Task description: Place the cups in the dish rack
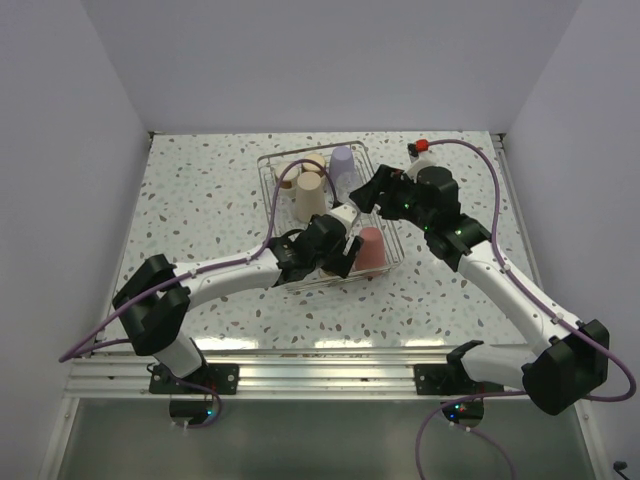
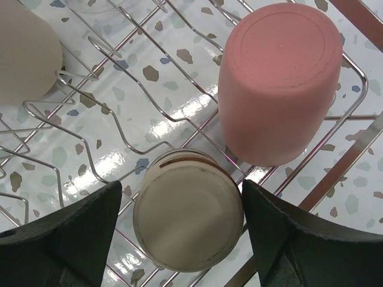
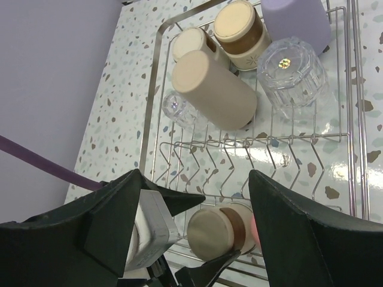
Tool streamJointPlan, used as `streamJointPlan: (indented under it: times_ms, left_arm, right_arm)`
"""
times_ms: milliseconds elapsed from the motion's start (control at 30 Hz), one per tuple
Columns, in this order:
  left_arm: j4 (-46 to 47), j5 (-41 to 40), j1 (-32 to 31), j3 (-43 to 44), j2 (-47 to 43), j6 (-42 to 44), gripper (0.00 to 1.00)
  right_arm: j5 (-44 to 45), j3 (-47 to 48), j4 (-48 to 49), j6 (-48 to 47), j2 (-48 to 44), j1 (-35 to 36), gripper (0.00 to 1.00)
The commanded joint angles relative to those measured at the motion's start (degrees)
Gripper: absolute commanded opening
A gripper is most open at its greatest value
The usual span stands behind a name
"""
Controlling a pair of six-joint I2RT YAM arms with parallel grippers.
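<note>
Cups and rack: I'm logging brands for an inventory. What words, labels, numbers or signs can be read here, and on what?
None: no text can be read in any view.
Pink cup, near tan-based cup, beige tumbler, lavender cup, glass cup: plain, no lettering.
Brown-sided cup: a small mark low on its side, too small to read.
Rack: bare wire, no tag.

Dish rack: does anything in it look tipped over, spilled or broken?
Nothing stands out. The silver wire dish rack sits flat, and what it holds, such as the salmon-pink cup, the beige tumbler and the clear glass cup, all stands upside down, unbroken, with no spill.
</note>
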Motion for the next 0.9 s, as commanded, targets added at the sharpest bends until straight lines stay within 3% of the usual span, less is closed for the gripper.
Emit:
streamJointPlan:
  times_ms: [0,100,400,600,633,733,867]
  left_arm:
    - [0.57,-1.17,-0.28,2.29,-3.19,0.62,0.87]
    - [0.57,-1.17,-0.28,2.2,-4.5,0.7,0.94]
    - [-1.8,-7.92,-0.28,0.98,-14.69,1.58,0.96]
    - [-2.33,-23.03,-0.28,-4.64,-28.92,2.02,0.95]
    - [-1.89,-27.49,-0.19,-5.69,-31.12,1.76,0.95]
    - [1.09,-32.97,-0.19,-12.19,-40.78,4.03,0.95]
    - [9.61,-43.25,-0.01,-23.77,-52.48,9.57,1.0]
  right_arm:
    - [1.48,0.33,0.41,-1.03,-0.33,0.02,0.76]
    - [1.74,0.33,0.41,-1.12,-0.68,-0.06,0.77]
    - [1.57,-0.02,1.45,-3.84,-4.01,-0.06,0.77]
    - [-0.45,-5.81,8.04,-7.18,-12.0,-0.06,0.83]
    - [-0.19,-7.13,10.14,-7.71,-15.5,-0.06,0.87]
    - [0.51,-13.02,16.04,-7.89,-20.79,-0.06,0.97]
    - [2.53,-18.39,19.56,-7.8,-27.21,-0.06,0.98]
